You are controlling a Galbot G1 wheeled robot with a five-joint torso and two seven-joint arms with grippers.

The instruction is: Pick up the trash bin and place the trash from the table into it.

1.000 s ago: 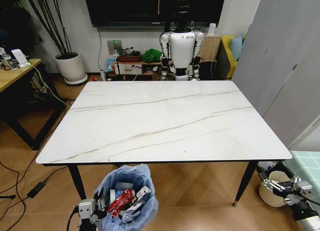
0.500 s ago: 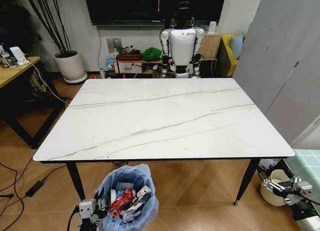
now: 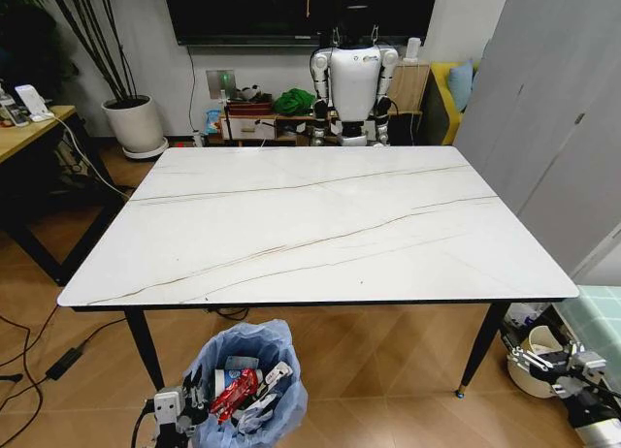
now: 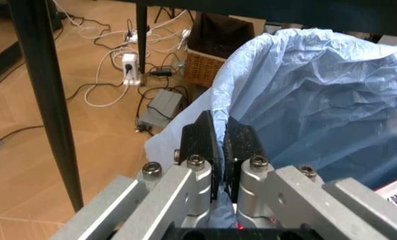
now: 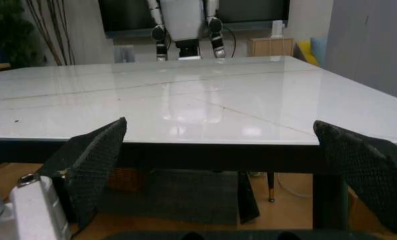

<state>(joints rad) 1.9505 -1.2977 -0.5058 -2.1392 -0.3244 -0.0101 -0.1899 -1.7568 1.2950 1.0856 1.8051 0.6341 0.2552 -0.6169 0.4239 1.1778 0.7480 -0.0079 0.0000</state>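
The trash bin [image 3: 245, 370], lined with a frilly light-blue bag, is at the table's near edge, left of centre. Trash lies inside it: a red wrapper [image 3: 236, 391], a blue-and-white cup [image 3: 224, 375] and white pieces. My left gripper [image 3: 171, 410] is on the bin's left rim. In the left wrist view the left gripper [image 4: 220, 131] is shut on the bag-covered rim [image 4: 218, 107]. My right gripper [image 3: 565, 365] hangs low at the right, below table height. In the right wrist view the right gripper [image 5: 218, 124] is wide open, facing the table [image 5: 185, 100]. The table's marble top [image 3: 310, 225] spreads ahead.
A cream-white round bin [image 3: 529, 359] stands on the floor beside my right gripper, near the table's right front leg [image 3: 477, 349]. A wooden desk [image 3: 29, 136] and cables [image 3: 39, 361] are at the left. A humanoid robot [image 3: 354, 80] stands beyond the table. A grey panel [image 3: 563, 128] closes the right side.
The whole head view has shifted: the table now sits a little higher and looks slightly larger in the picture. The bin and both grippers keep their places relative to me.
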